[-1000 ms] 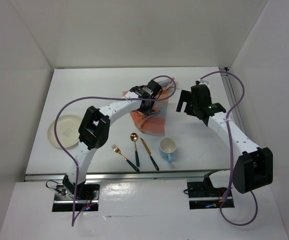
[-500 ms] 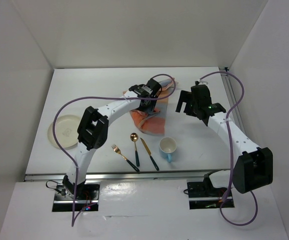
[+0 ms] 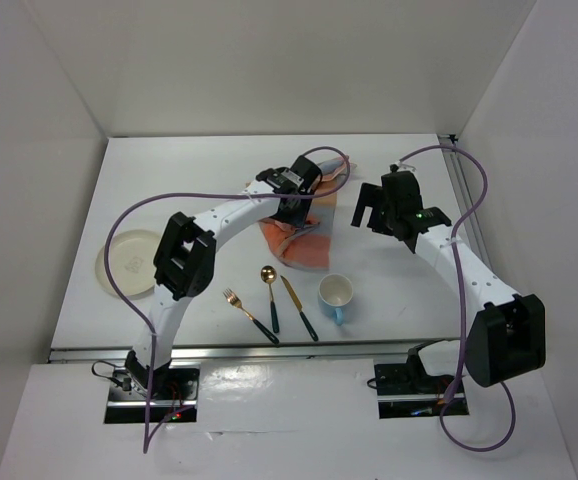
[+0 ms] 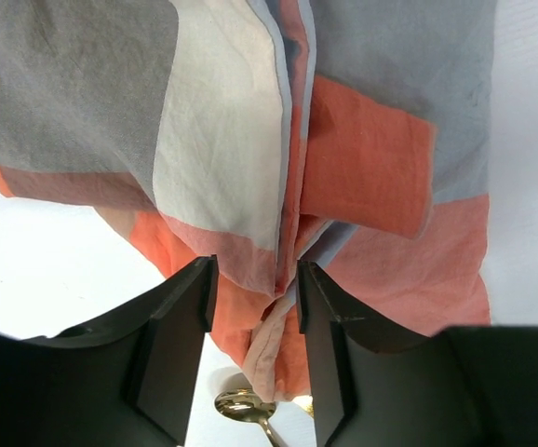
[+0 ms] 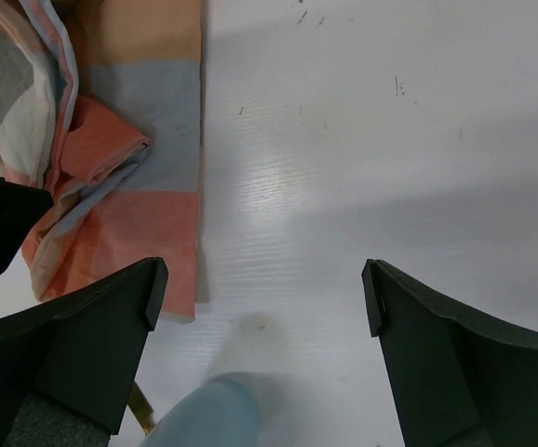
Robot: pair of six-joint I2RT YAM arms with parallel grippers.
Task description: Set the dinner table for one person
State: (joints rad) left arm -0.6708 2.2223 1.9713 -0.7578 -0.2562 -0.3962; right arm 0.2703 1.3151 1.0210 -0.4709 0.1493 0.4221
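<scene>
The white dinner table (image 3: 189, 180) holds a bunched orange-blue checked placemat (image 3: 304, 240) near its middle. My left gripper (image 3: 294, 212) hangs low over the cloth. In the left wrist view its jaws (image 4: 255, 289) stand a little apart, with a raised fold of the placemat (image 4: 371, 168) between them but not pinched. My right gripper (image 3: 364, 210) is wide open and empty (image 5: 264, 298) above bare table, just right of the placemat (image 5: 148, 196). A blue cup (image 3: 336, 293) stands in front of the cloth and also shows in the right wrist view (image 5: 204, 414).
A gold spoon (image 3: 270, 295), knife (image 3: 299, 308) and fork (image 3: 249, 315) with dark handles lie near the front edge. A cream plate (image 3: 129, 262) sits at the left. A metal rail (image 3: 269, 350) runs along the near edge. White walls enclose the table.
My left gripper has stayed in place over the placemat. The right gripper has barely shifted. Nothing was picked up or let go.
</scene>
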